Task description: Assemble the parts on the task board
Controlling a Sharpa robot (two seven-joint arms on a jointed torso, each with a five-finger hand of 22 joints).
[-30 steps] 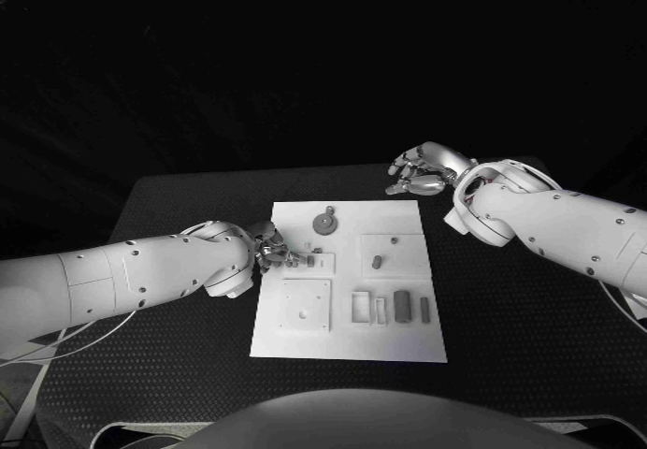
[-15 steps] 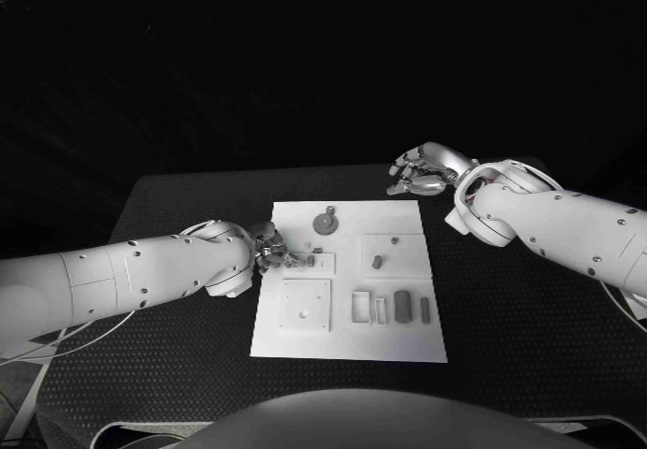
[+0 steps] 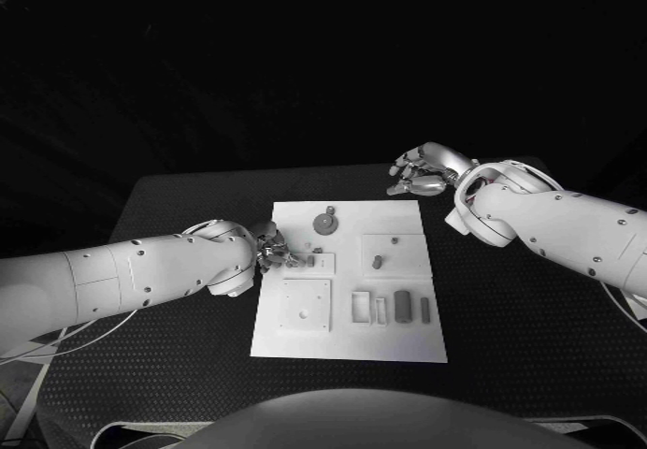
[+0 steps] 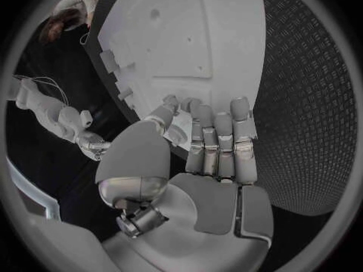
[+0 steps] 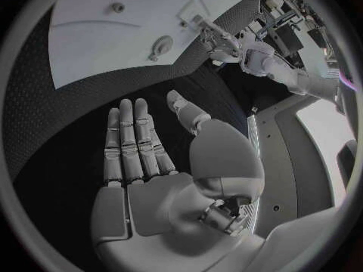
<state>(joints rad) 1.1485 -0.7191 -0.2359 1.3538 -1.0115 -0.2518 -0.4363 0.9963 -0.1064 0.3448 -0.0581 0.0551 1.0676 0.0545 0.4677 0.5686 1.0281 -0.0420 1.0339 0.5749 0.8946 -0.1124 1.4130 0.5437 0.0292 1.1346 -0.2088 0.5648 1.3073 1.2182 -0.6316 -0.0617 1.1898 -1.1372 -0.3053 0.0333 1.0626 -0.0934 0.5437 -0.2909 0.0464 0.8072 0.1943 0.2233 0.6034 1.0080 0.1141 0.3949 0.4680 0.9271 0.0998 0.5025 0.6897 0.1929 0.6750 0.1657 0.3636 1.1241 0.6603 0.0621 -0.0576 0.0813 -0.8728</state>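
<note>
Black table [image 3: 189,201]; white task board [image 3: 405,337]

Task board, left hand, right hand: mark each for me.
task board [image 3: 405,341]: head view, bare near corner.
left hand [image 3: 272,249]: head view, fingers at the board's left edge.
right hand [image 5: 163,181]: right wrist view, open palm.

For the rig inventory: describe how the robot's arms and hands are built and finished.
Both arms have smooth white shells dotted with small dark screw holes. The left hand and right hand are silver, segmented metal with rounded palm housings. Thin pale cables trail under the left arm.
</note>
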